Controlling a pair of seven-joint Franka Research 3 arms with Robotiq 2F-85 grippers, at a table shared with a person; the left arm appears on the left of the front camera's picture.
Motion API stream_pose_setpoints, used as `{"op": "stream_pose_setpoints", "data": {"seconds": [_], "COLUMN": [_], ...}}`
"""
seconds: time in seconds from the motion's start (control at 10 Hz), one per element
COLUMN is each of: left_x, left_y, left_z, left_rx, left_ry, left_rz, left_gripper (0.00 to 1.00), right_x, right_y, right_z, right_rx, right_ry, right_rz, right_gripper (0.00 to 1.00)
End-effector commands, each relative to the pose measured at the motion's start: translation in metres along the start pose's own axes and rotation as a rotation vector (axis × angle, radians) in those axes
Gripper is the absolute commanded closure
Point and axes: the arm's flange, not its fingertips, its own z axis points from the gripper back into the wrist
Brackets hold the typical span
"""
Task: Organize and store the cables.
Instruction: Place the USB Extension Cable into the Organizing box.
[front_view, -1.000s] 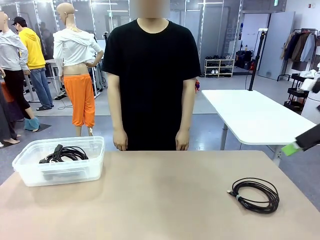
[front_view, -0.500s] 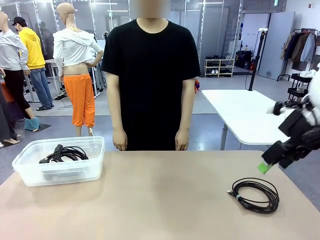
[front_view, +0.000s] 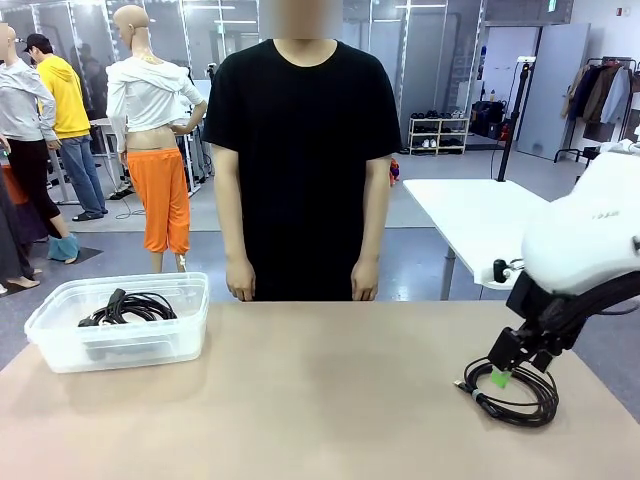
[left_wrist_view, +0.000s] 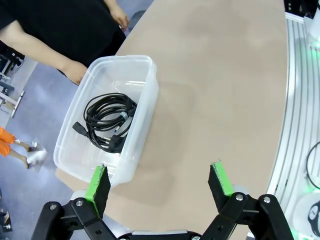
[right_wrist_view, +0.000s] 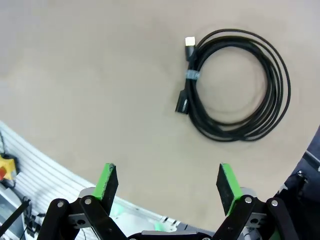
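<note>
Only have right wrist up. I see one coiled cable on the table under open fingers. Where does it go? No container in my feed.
Observer: A clear plastic bin sits at the table's far left corner in the front view, near the person's side.
Operator: Empty?
Observer: No, one coiled black cable in the bin already lies inside, seen from the left wrist.
Operator: Left arm busy?
Observer: The left gripper hangs above the table beside the bin, fingers open, holding nothing.
Operator: Person in the way?
Observer: The person stands behind the far edge, hands at their sides, off the table. The right gripper is over the loose cable.
</note>
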Motion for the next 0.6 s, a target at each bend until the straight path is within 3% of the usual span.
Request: {"op": "stream_pose_setpoints", "data": {"seconds": [0.0, 0.5], "left_x": [0.001, 0.001], "left_y": [0.000, 0.000], "left_z": [0.000, 0.000], "left_rx": [-0.004, -0.004], "left_ry": [-0.007, -0.007], "left_rz": [0.004, 0.004], "left_gripper": [0.00, 0.00], "right_x": [0.024, 0.057], "right_y": [0.001, 0.006], "right_z": [-0.020, -0.060], "right_rx": [-0.086, -0.137], "right_ry": [-0.040, -0.069], "right_rz": [-0.045, -0.075], "right_gripper": [0.00, 0.00]}}
